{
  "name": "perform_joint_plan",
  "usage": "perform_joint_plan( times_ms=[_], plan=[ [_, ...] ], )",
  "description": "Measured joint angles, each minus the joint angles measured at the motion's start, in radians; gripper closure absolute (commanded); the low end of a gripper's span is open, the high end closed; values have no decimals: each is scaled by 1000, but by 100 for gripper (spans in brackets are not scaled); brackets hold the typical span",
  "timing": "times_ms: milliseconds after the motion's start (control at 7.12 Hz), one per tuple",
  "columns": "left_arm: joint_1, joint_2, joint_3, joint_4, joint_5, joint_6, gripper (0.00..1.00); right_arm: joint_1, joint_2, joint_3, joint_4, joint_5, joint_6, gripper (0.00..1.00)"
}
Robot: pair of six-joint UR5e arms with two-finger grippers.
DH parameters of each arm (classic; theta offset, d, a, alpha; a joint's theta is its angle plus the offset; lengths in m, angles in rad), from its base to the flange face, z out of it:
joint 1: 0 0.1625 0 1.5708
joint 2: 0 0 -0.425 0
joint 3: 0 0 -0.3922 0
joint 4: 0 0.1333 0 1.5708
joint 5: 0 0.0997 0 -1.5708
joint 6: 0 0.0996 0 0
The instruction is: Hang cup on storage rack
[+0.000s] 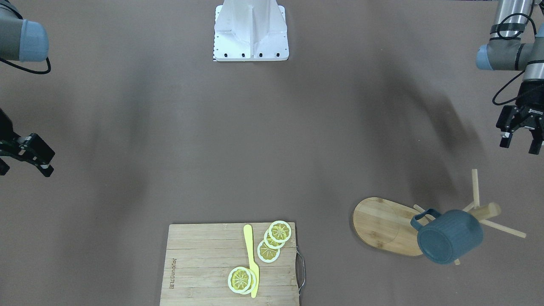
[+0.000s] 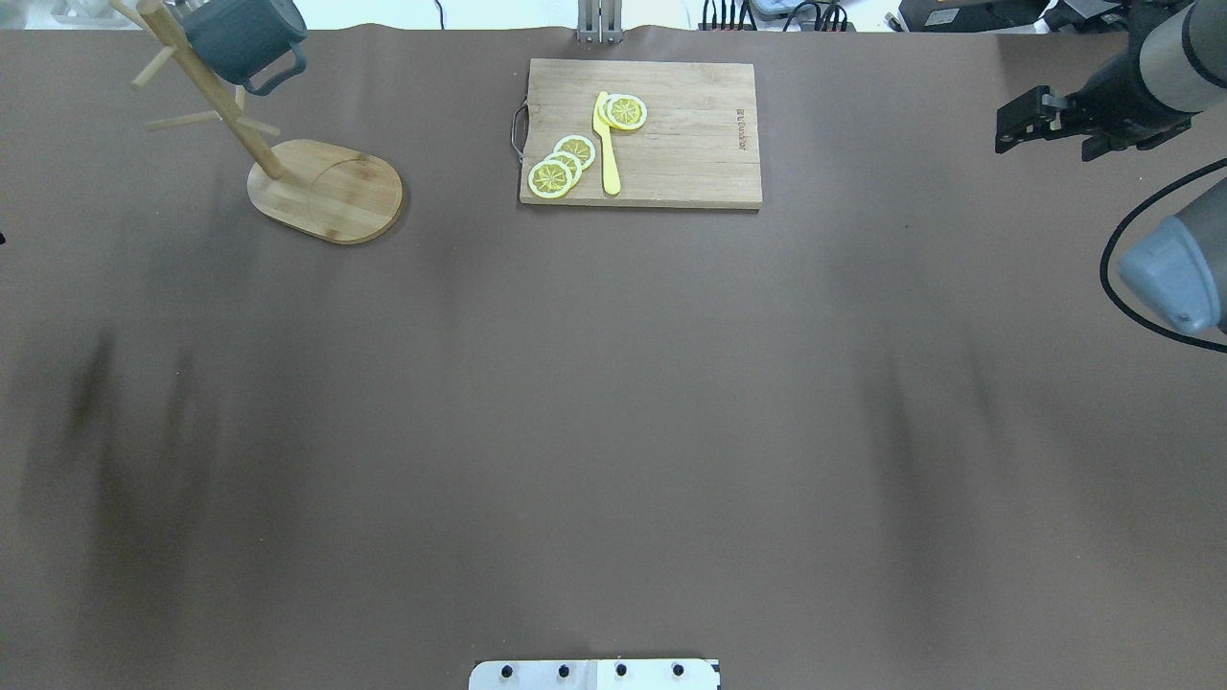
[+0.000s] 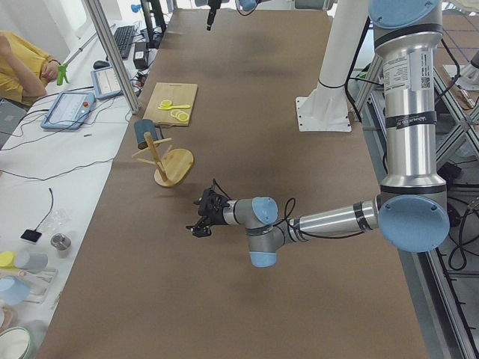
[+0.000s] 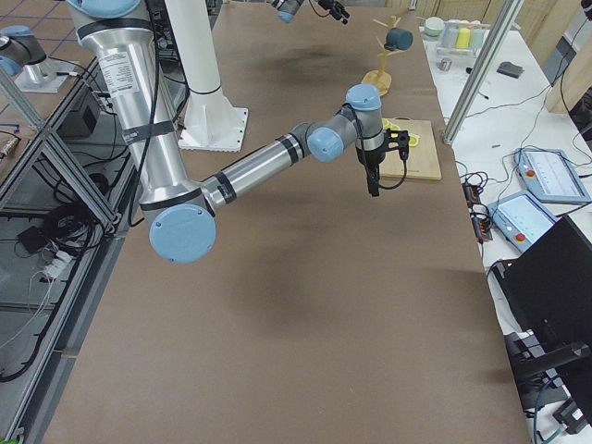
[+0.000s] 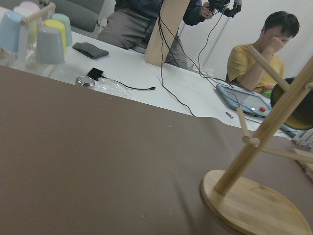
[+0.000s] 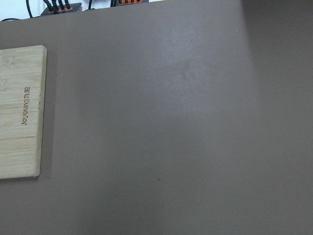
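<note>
The dark slate-blue cup [image 1: 450, 242] hangs by its handle on a peg of the bamboo storage rack [image 1: 382, 225], tilted with its bottom toward the camera. In the overhead view the cup [image 2: 240, 38] sits high on the rack [image 2: 326, 192] at the far left corner. My left gripper [image 1: 520, 146] is open and empty, apart from the rack and nearer the robot. Its wrist view shows the rack post [image 5: 264, 132] and an edge of the cup [image 5: 299, 110]. My right gripper [image 1: 23, 169] is open and empty at the far opposite side of the table.
A slatted cutting board [image 2: 661, 163] with a metal handle holds several lemon slices [image 2: 561, 168] and a yellow knife [image 2: 606, 144]. The white robot base [image 1: 250, 32] stands at the near edge. Operators sit beyond the table's far side [image 5: 274, 44].
</note>
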Motion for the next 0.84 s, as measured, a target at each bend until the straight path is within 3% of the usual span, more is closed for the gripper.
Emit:
perform_joint_plan(
  times_ms=[281, 702, 842],
  plan=[
    [-58, 4, -4, 143, -96, 174, 2, 72, -87, -2, -1, 7, -184, 0],
    [-258, -61, -29, 416, -466, 207, 2, 181, -184, -53, -8, 99, -386, 0],
    [-291, -78, -62, 523, -548, 208, 2, 207, -194, -80, -9, 125, -430, 0]
  ],
)
